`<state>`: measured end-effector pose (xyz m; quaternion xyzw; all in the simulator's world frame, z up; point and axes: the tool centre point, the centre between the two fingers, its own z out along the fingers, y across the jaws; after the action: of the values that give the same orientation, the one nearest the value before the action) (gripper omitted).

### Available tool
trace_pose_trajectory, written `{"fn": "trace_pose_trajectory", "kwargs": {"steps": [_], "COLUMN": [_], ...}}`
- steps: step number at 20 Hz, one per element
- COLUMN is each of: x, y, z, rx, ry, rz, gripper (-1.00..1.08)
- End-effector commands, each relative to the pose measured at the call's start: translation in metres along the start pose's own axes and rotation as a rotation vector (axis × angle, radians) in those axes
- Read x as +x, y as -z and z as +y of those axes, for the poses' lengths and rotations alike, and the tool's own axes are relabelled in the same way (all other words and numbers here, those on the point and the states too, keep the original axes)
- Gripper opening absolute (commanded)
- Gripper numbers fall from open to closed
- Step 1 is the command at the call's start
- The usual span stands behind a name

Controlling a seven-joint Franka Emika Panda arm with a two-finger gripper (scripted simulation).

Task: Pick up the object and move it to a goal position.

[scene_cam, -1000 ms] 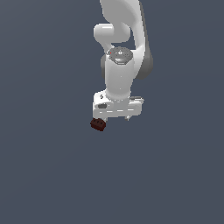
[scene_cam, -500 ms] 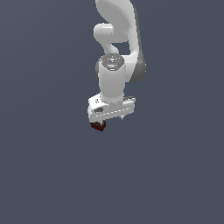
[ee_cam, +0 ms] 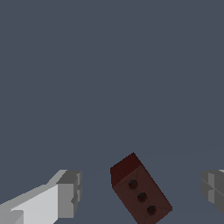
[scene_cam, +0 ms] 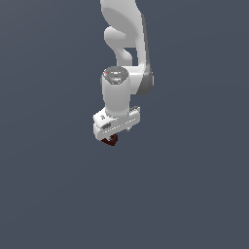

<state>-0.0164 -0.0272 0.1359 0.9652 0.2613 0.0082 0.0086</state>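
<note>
The object (ee_cam: 138, 190) is a small dark red-brown block with three dark holes on one face. In the wrist view it lies between my two fingers, one finger (ee_cam: 68, 192) on one side and the other finger (ee_cam: 214, 190) on the far side, with clear gaps to both. My gripper (ee_cam: 141, 192) is open around it and not touching it. In the exterior view the white gripper (scene_cam: 114, 135) covers most of the object (scene_cam: 110, 141); only a dark red bit shows below the hand.
A plain dark grey surface (scene_cam: 194, 194) fills the scene. The white arm (scene_cam: 124, 53) rises above the gripper toward the top of the exterior view.
The gripper has moved toward the exterior view's left and lower, coming over the object. The object, earlier beside the hand, now sits under it between the fingers.
</note>
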Motion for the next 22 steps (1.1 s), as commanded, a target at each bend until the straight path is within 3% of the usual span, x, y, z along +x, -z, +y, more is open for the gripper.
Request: {"fn": "trace_pose_trajectory", "kwargs": {"steps": [1, 22], "x": [-0.006, -0.059], "y": [-0.006, -0.050], "z": [0.003, 0.020], "rx": [0.001, 0.019], "ry": [0.059, 0.521], "rz": [-0.002, -0.006], "gripper": [1.00, 1.00]}}
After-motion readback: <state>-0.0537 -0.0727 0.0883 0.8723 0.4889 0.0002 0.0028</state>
